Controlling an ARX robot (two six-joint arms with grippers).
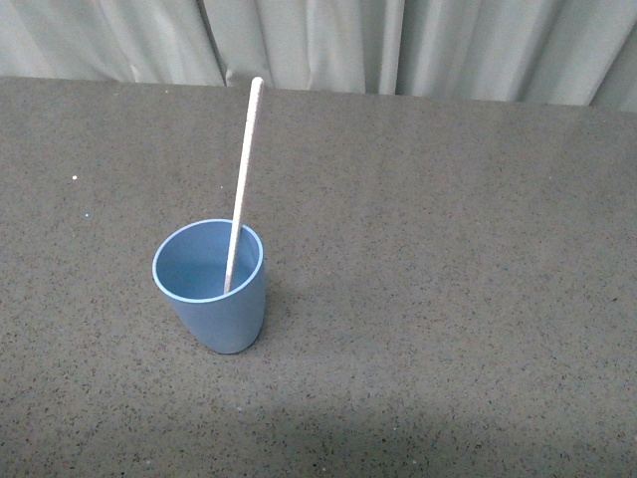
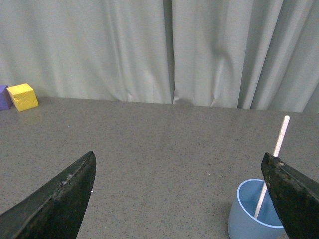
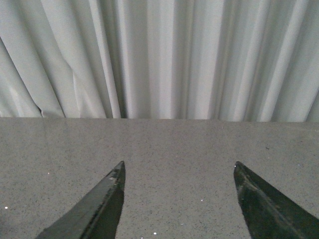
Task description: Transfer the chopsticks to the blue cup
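Chopsticks in blue cup, leaning on far rim.
I see both end effectors, left & right, spread wide, empty, above tabletop.

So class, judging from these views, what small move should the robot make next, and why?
Probably none beyond keeping both arms back: the thin pale stick already stands inside the light-blue plastic tumbler, and the left hand and right hand are open and empty.

The blue cup stood upright on the speckled grey-brown surface, left of centre. The chopsticks, a single pale stick, stood inside it, leaning against the far rim. Pale curtains hung behind the surface.
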